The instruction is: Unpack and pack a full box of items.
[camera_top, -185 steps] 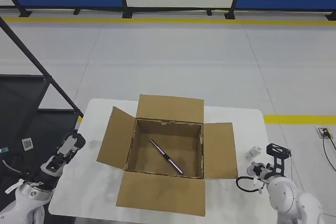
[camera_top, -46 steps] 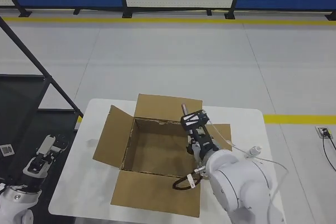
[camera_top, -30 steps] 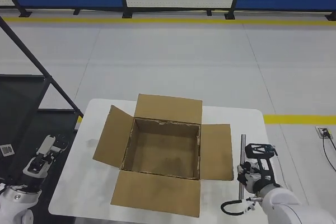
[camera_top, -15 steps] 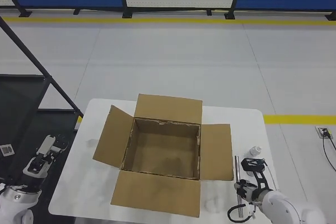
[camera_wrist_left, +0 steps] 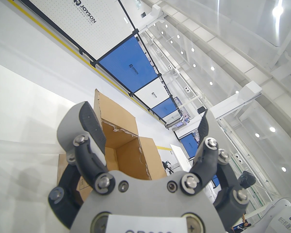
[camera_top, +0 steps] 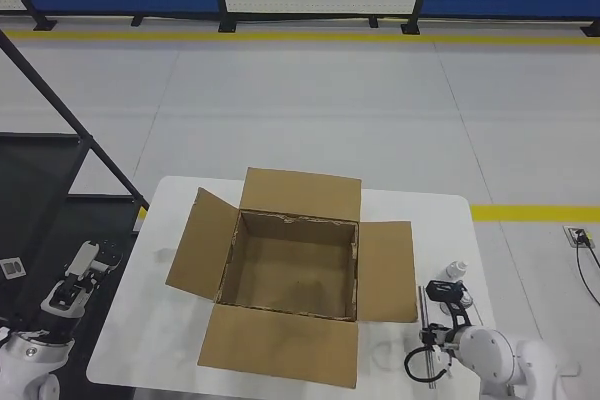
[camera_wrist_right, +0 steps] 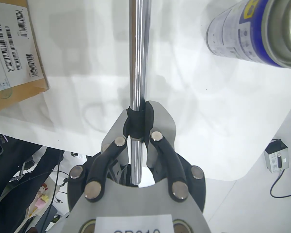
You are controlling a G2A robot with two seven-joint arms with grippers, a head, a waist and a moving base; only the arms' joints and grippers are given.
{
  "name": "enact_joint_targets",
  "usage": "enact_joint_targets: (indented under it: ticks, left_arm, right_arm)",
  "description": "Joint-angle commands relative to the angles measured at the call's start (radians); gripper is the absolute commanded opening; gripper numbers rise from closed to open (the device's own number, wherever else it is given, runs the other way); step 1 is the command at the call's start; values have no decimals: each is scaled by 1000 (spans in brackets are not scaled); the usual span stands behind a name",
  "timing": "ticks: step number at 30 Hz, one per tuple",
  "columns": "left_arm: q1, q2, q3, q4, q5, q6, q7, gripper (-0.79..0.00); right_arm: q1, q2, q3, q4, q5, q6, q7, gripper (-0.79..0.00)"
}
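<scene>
An open cardboard box (camera_top: 290, 270) sits mid-table with its flaps spread; its inside looks bare. Right of it my right gripper (camera_top: 428, 345) is shut on a shiny metal rod (camera_top: 423, 308), which points away along the box's right flap, low over the table. In the right wrist view the rod (camera_wrist_right: 138, 49) runs straight out from the gripper (camera_wrist_right: 138, 122), but whether it touches the tabletop I cannot tell. A blue and white spray can (camera_wrist_right: 254, 25) stands just right of the rod. My left gripper (camera_wrist_left: 148, 127) is open, off the table's left edge.
The box's right flap (camera_wrist_right: 12, 42), with barcode labels, lies just left of the rod. The white table's (camera_top: 170, 300) front right corner is close to my right gripper. The spray can (camera_top: 453, 270) stands near the right edge. A black frame stands left of the table.
The right arm lifted the rod out of the box, carried it to the table's right side and lowered it beside the spray can. The left arm drew back slightly early on.
</scene>
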Motion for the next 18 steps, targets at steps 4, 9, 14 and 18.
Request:
enact_joint_targets:
  ticks: [4, 9, 14, 18]
  left_arm:
    - [0, 0, 0, 0, 0, 0, 0, 0]
    - [0, 0, 0, 0, 0, 0, 0, 0]
    - [0, 0, 0, 0, 0, 0, 0, 0]
    - [0, 0, 0, 0, 0, 0, 0, 0]
  right_arm:
    - [41, 4, -19, 69, -19, 34, -5, -785]
    - [64, 10, -28, 109, -21, 44, -2, -785]
    - [71, 14, -35, 128, -12, 52, -7, -751]
    - [74, 18, -42, 139, -7, 59, -12, -570]
